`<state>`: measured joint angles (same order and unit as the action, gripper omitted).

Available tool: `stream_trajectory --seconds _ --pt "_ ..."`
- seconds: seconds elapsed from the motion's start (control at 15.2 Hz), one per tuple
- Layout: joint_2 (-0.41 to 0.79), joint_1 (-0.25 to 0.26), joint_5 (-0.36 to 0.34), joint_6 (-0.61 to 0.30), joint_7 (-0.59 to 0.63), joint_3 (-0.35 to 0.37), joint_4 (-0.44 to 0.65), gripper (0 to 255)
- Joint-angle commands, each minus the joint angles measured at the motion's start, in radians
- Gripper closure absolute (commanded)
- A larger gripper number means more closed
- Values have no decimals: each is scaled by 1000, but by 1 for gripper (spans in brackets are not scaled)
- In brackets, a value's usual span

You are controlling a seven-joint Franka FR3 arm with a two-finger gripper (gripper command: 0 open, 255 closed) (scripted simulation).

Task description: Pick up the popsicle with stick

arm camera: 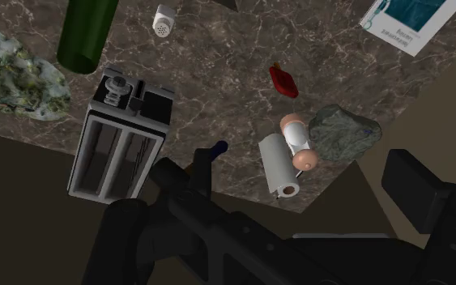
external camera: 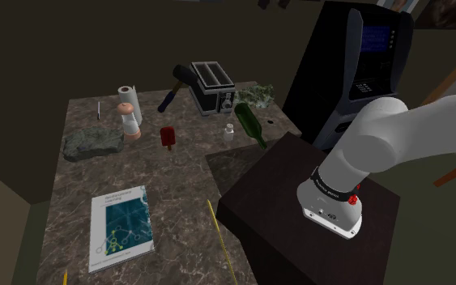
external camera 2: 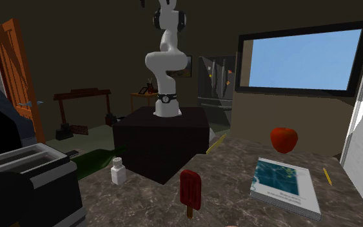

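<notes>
Progress: nothing done, I've reach, grasp and lift left | claw (arm camera: 266, 190) spread wide, empty, well above counter (external camera: 181, 190) | red popsicle (external camera: 168, 136) on counter, shoulder view: 3 o'clock of grinder (external camera: 130, 125), 9 o'clock of white bottle (external camera: 228, 132)

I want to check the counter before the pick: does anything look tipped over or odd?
Yes. The green bottle lies on its side beside the toaster, and the red popsicle stands upright on its stick rather than lying flat.
</notes>
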<state>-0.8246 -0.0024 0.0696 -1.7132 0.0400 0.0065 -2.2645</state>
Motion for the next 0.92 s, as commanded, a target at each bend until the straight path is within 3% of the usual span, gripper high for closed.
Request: stream_trajectory --seconds 0.0,0.86 --pt "0 0 0 0 0 0 0 0" --pt "324 -2 23 -339 133 118 -95 0"
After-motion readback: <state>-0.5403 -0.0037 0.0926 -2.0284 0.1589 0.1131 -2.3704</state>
